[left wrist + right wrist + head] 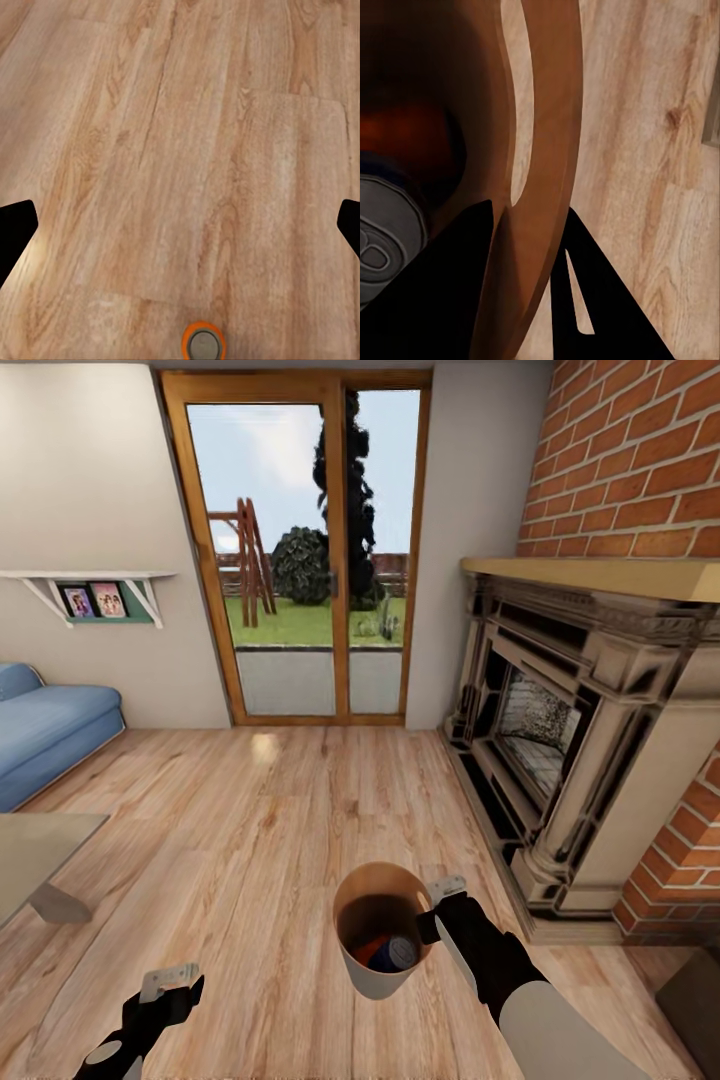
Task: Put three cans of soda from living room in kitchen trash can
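Right claw [440, 908] sits right of centre in my head view, clamped on the rim of the tash can [372, 972]. Right wrist view confirms: one finger inside the tan wall [540, 150], one outside, rim pinched between them. Bin is off the floor, carried in front of me, roughly upright.

Inside the bin I see a dark blue can [397, 953] with its silver top up, plus an orange can [368, 948] lying beside it, touching. Right wrist view shows the silver top [382, 244] and a dark orange-red shape [405, 135] behind it. Can't tell how many orange cans are in there.

Left claw [170, 980] is low on my left, fingers spread wide, holding nothing. Left wrist view has both finger tips [15, 232] at the frame edges with bare plank floor [180, 165] between, and one orange can [203, 343] standing upright on the floor, silver top facing the camera.

Surroundings: living room, wood floor [250, 810], glass doors [305, 560] ahead, brick fireplace [590, 710] on the right, blue sofa [50, 725] far left, grey bench corner [40, 850] near left.
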Motion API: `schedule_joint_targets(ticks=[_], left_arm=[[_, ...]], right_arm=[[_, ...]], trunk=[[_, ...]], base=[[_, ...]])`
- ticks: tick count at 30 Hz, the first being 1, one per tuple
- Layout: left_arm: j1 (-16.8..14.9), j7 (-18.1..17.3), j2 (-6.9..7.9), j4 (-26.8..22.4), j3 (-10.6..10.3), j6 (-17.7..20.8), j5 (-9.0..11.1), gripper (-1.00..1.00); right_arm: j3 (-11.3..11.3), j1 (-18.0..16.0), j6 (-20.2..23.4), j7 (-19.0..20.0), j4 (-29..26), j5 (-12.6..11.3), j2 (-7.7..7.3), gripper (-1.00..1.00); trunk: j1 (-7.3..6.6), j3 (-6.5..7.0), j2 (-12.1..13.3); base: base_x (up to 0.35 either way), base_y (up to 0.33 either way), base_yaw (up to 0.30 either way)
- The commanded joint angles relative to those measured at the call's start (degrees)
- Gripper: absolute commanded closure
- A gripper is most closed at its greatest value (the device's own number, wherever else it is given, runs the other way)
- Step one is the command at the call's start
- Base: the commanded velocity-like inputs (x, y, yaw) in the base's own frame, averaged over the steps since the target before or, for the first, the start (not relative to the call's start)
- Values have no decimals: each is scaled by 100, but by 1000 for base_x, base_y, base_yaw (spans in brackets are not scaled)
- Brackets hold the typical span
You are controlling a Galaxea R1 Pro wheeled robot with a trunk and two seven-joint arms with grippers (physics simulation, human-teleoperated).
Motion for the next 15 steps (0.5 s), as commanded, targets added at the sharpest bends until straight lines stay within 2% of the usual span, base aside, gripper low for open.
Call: schedule_joint_targets(ticks=[1,11,15], left_arm=[[0,0,0,1,-2,0,0,-100],[0,0,0,-8,-9,0,0,-100],[0,0,0,-14,-9,0,0,-100]], right_arm=[[-1,-3,-3,4,-5,-43,1,100],[-1,-3,-3,4,1,-43,3,100],[-1,-3,-3,4,3,-43,2,100]], trunk=[[0,-8,-1],[0,-101,-1],[0,-138,-1]], base=[[6,0,0],[3,0,0],[123,0,0]])
